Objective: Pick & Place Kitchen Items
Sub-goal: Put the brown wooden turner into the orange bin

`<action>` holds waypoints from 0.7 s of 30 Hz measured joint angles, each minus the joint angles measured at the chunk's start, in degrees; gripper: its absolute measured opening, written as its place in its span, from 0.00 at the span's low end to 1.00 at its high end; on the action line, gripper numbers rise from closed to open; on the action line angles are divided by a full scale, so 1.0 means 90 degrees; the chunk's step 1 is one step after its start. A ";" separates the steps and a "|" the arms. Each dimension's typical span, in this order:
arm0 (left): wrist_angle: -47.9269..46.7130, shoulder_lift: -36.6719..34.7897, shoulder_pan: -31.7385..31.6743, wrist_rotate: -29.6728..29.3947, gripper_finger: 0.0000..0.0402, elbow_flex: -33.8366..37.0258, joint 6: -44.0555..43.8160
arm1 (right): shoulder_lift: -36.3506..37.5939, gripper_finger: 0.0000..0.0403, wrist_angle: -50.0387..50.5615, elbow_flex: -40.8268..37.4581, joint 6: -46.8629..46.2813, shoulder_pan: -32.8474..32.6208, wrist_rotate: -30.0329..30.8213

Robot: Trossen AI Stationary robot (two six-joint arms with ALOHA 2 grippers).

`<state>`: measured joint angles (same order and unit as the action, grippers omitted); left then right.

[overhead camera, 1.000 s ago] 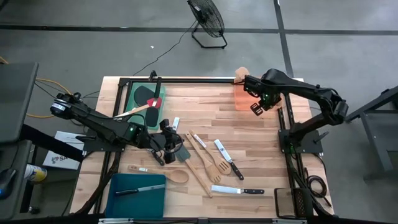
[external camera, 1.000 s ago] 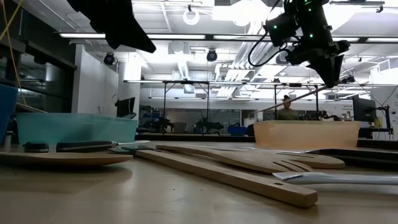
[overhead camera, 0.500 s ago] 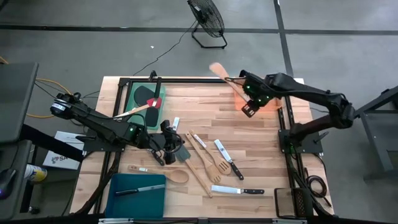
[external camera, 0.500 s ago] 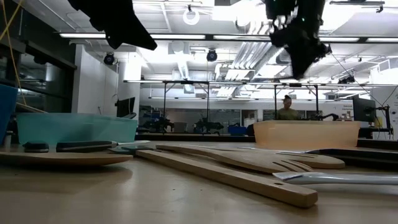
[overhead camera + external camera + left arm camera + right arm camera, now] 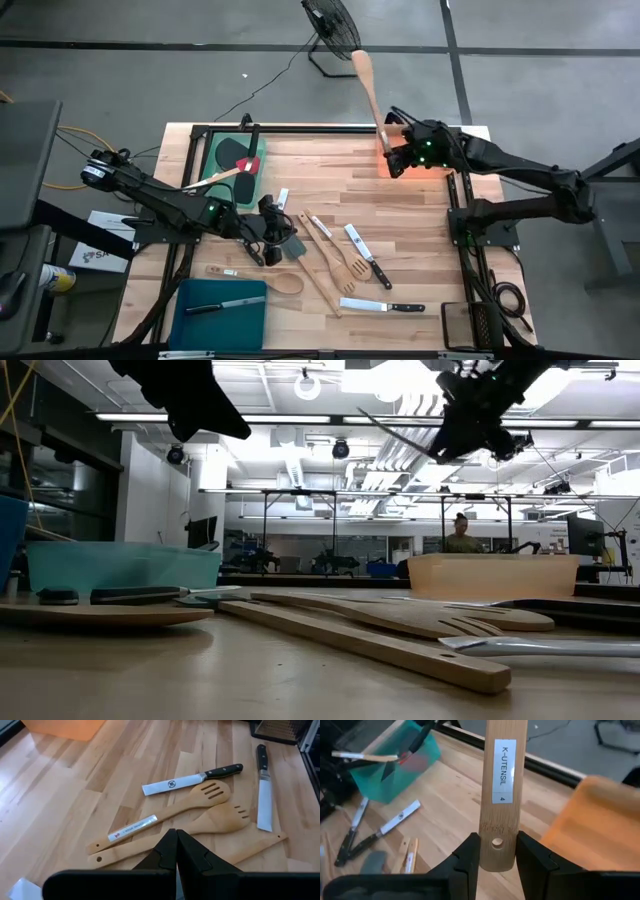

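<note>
The right gripper (image 5: 497, 862) clamps a wooden spoon (image 5: 502, 780) by its handle end; placing it calls for lowering into the orange tray (image 5: 600, 825) beside the fingers; the left gripper (image 5: 176, 852) waits clenched

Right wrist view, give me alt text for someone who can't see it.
The right gripper is shut on the holed end of a pale wooden spoon handle bearing a white label. Beyond it lie the wooden table, an orange tray, a green tray holding utensils, and knives.
</note>
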<state>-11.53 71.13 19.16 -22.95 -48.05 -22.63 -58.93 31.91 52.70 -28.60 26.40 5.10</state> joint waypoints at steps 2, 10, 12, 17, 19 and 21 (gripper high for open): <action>-0.0005 0.0000 0.0001 0.0053 0.00 0.0000 -0.0006 | 0.0115 0.23 0.0115 -0.0155 -0.0085 0.0254 -0.0043; 0.0170 0.0000 0.0000 0.0117 0.00 -0.0002 0.0064 | 0.0190 0.23 0.0449 -0.0480 -0.0544 0.0609 0.1293; 0.0175 0.0000 0.0000 0.0113 0.00 -0.0005 0.0085 | 0.0188 0.23 0.0280 -0.0765 -0.0836 0.0609 0.1580; 0.0170 0.0000 0.0000 0.0113 0.00 -0.0005 0.0081 | 0.0183 0.23 -0.0481 -0.1698 -0.1814 0.0609 0.1865; 0.0170 0.0000 0.0000 0.0142 0.00 -0.0005 0.0035 | 0.0181 0.23 -0.0599 -0.1975 -0.1913 0.0609 0.1865; 0.0169 0.0000 0.0000 0.0193 0.00 -0.0005 0.0032 | 0.0181 0.23 -0.0577 -0.2092 -0.1912 0.0628 0.1961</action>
<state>-10.01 71.13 19.16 -21.21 -48.10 -22.35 -57.30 26.71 33.87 -45.81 32.05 22.75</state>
